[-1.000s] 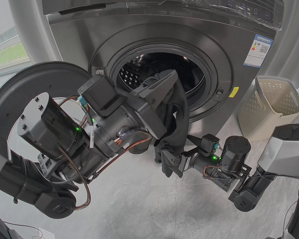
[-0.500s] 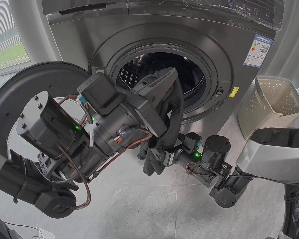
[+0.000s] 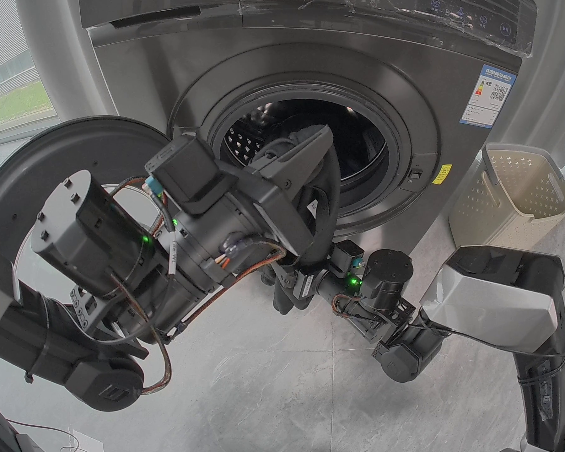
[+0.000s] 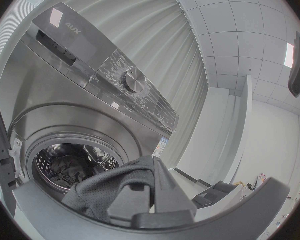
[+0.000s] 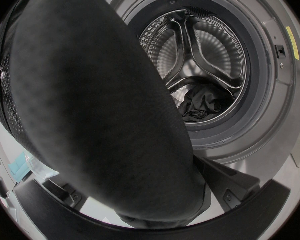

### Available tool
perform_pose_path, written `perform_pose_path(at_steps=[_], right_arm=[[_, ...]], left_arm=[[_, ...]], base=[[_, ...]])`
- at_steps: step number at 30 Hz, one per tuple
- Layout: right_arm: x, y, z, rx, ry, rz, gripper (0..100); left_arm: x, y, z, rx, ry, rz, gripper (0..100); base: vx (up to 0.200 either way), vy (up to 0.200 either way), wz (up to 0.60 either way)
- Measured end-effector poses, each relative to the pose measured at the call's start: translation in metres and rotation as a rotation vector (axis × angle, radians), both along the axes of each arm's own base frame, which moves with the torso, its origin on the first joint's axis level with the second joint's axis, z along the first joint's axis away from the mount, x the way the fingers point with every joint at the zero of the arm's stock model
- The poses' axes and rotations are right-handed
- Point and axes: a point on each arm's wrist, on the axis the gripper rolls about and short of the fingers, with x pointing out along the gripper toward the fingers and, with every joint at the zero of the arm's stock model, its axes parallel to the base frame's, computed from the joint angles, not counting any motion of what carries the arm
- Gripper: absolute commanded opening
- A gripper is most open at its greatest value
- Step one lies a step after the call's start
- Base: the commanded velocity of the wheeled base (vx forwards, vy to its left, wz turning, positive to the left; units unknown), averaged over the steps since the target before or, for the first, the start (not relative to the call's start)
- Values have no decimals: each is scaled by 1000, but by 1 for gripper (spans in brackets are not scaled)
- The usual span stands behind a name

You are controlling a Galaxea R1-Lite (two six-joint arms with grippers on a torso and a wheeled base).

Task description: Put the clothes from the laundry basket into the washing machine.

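at frame centre the left tool [image 3: 317,142] is clenched on the black garment [image 3: 331,186] at the washing machine [image 3: 420,89] opening. the right tool [image 3: 293,284] sits beneath, grip unclear. the laundry basket [image 3: 515,202] stands at right.

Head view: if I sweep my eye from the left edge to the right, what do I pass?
open washer door → dark garment hanging at the drum mouth → yellow sticker → laundry basket

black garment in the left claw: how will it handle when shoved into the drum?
Likely floppy: the black garment drapes in folds from the left claw, so a push would probably bunch it. Probably light: the weave looks like thin mesh. A hanging loop might catch on the drum opening's rim.
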Motion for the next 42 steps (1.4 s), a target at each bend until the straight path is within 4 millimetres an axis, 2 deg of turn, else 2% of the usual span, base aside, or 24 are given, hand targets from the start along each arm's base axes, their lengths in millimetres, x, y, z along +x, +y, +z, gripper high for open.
perform_pose_path(at_steps=[3, 4, 11, 15, 21, 24, 29, 33, 38, 42], right_arm=[[4, 2, -1, 12, -6, -13, 100], [5, 2, -1, 15, -8, -18, 0], [9, 3, -4, 25, -12, -34, 0], [11, -4, -4, 25, -7, -50, 0], [9, -29, 3, 7, 15, -93, 0], [3, -43, 14, 3, 18, -107, 0], [-12, -64, 42, 17, -3, -122, 0], [-24, -74, 62, 34, -30, -121, 0], [-37, -78, 85, 66, -75, -110, 0], [-43, -78, 97, 85, -101, -100, 0]], left_arm=[[1, 1, 1, 3, -7, 10, 0], [2, 1, 1, 3, -9, 13, 0], [4, 3, 3, -3, -15, 26, 0], [7, 8, 3, -4, -15, 45, 0], [19, 22, 2, -4, 3, 127, 0], [24, 31, -3, 9, 22, 166, 0], [27, 45, -23, 58, 80, 215, 0], [26, 52, -41, 106, 136, 232, 0], [24, 54, -75, 202, 234, 223, 0], [23, 51, -91, 245, 278, 212, 0]], base=[[0, 0, 0], [0, 0, 0], [0, 0, 0], [0, 0, 0], [0, 0, 0], [0, 0, 0], [0, 0, 0], [0, 0, 0], [0, 0, 0], [0, 0, 0]])
